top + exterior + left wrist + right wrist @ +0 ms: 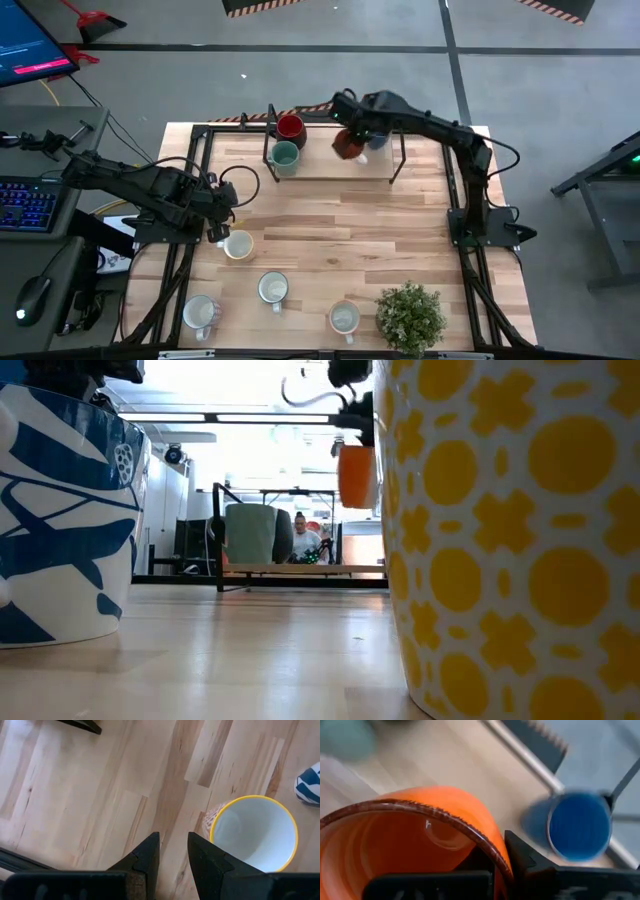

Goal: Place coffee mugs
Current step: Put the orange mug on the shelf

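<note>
We note the right gripper (495, 865) at the desk's (340, 240) far edge, its fingers pinching the orange mug (415, 840) by the rim, lifted beside the blue mug (580, 826). The left gripper (172, 851) hovers, fingers slightly apart, just beside the yellow-rimmed white mug (252, 832).

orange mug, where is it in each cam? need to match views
High: orange mug at the far rack, in the right gripper.
Low: hanging upper centre, above the rack.
Left wrist: not in view.
Right wrist: fills the lower left, rim pinched by the gripper.
Shared landmark: the blue mug beside it in the high view also shows in the right wrist view.
</note>
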Tool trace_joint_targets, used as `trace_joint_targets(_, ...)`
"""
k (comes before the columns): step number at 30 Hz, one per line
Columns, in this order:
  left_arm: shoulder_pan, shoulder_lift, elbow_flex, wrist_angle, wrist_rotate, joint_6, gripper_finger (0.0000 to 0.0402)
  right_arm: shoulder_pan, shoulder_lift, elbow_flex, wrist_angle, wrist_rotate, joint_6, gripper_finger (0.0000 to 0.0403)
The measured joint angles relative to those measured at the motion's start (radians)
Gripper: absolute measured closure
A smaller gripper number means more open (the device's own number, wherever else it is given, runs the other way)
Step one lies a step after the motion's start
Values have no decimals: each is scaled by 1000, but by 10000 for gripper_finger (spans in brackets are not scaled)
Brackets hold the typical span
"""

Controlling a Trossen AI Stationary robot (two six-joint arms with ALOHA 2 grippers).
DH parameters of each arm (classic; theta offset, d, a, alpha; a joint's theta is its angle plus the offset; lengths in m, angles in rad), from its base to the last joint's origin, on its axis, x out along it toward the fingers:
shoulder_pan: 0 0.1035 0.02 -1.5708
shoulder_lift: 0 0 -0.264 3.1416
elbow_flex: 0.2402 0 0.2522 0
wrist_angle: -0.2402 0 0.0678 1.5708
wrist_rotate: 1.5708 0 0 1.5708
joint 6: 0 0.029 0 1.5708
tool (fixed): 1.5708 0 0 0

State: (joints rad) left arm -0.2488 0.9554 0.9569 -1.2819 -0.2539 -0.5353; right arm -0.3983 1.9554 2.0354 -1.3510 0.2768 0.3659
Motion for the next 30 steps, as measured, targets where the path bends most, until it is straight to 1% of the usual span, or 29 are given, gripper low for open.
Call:
trace_joint_targets(2,0,0,0,0,0,-14,311,-34,1,-10,-45,-49,0,403)
trace_joint_targets(3,0,0,0,0,0,-19,311,-43,1,-16,-58,-57,0,403)
trace_joint_targets(7,0,0,0,0,0,-37,311,-47,1,-41,-88,-46,-1,403)
trace_joint_targets(10,0,0,0,0,0,-37,311,-39,0,-67,-79,-37,-8,403)
trace_joint_targets(13,0,0,0,0,0,-37,311,-25,1,-118,-72,3,-26,403)
trace_joint_targets(16,0,0,0,0,0,-37,311,-12,1,-181,-21,20,-39,403)
trace_joint_targets(19,0,0,0,0,0,-37,311,-10,2,-233,17,-6,-60,403)
trace_joint_targets(21,0,0,0,0,0,-37,311,-11,2,-260,78,-36,-61,403)
trace_joint_targets(24,0,0,0,0,0,-37,311,-11,1,-281,146,-51,-69,403)
trace_joint_targets(26,0,0,0,0,0,-37,311,-10,2,-285,213,-92,-82,403)
trace_joint_targets(30,0,0,0,0,0,-40,311,-10,1,-285,314,-138,-117,403)
